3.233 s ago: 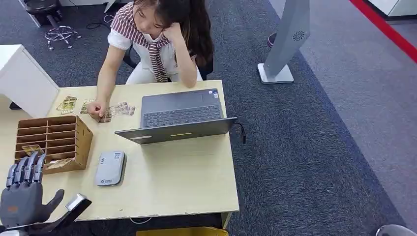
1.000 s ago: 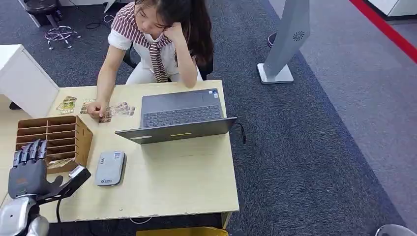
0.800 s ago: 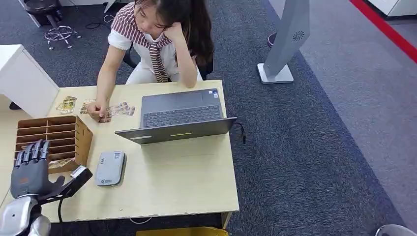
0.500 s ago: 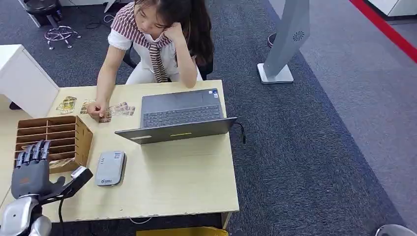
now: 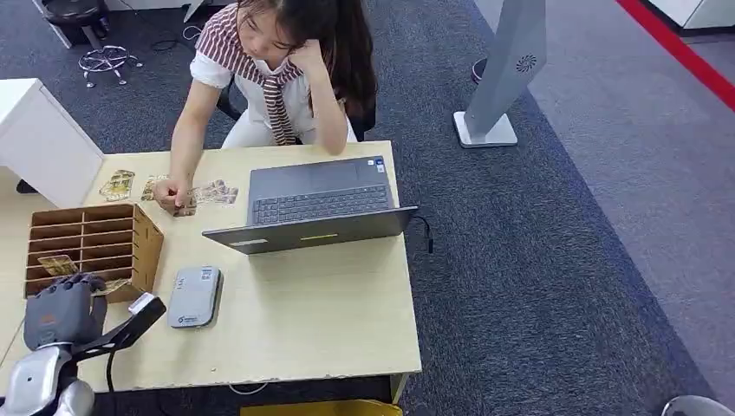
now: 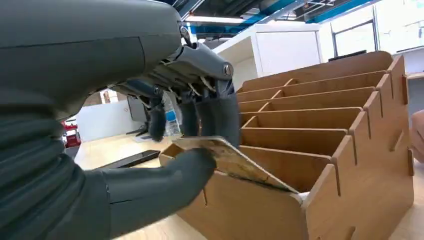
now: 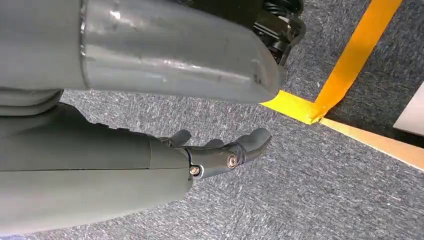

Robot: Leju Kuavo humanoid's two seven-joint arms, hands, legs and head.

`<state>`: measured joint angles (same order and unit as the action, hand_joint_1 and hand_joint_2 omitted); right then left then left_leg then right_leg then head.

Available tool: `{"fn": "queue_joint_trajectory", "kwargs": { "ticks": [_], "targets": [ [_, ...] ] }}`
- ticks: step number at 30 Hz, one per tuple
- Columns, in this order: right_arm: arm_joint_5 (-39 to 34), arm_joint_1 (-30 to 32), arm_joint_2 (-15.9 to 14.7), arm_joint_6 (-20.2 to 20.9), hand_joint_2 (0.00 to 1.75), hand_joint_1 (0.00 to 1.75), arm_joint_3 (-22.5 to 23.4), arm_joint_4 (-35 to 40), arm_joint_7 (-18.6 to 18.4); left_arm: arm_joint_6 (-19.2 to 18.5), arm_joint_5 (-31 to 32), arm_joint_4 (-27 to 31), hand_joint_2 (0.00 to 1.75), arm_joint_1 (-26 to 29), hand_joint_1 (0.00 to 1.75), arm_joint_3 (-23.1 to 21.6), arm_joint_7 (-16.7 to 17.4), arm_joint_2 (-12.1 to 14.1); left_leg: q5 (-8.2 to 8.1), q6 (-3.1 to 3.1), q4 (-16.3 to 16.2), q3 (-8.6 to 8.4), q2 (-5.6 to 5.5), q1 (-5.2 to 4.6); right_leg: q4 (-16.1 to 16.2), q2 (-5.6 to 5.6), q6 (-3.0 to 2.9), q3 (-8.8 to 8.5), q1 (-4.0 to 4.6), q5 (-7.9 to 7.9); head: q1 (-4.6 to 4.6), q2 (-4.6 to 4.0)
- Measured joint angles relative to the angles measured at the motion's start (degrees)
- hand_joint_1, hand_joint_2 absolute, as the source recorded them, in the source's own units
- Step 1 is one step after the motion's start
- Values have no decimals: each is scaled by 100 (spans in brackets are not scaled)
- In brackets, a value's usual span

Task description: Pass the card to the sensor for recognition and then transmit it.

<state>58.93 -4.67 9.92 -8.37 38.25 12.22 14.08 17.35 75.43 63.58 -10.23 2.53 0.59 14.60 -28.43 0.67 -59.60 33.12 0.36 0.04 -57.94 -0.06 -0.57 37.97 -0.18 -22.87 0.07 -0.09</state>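
Now I am pinching the card (image 6: 235, 161) between the left hand (image 6: 200, 130) thumb and fingers (image 6: 220, 117) at the wooden organizer (image 6: 320, 145); lifting straight out seems safest, while the right hand (image 7: 220, 150) is hanging released

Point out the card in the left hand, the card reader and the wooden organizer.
card (image 6: 235, 161), left wrist view, middle of its face.
card reader (image 5: 194, 296), head view, centre of its top.
wooden organizer (image 5: 149, 245), head view, its side wall.
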Motion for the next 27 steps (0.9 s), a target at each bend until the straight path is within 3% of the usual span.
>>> {"fn": "queue_joint_trajectory", "kwargs": {
  "ticks": [21,24,27],
  "targets": [
    [-37,-7,0,-4,0,0,0,0,9,175,-160,-7,175,-28,175,-20,-151,0,0,0,0,-1,2,0,0,0,0,0,0,0,0,0],
    [-116,0,0,-37,0,0,0,0,50,217,-308,254,175,69,175,-26,-267,-4,0,0,0,-1,2,0,0,2,0,1,0,0,0,0],
    [-171,12,0,-81,0,0,7,0,81,92,-372,901,175,243,175,-83,-293,-4,0,0,0,2,0,0,0,1,0,1,0,0,0,0]
  ]
}}
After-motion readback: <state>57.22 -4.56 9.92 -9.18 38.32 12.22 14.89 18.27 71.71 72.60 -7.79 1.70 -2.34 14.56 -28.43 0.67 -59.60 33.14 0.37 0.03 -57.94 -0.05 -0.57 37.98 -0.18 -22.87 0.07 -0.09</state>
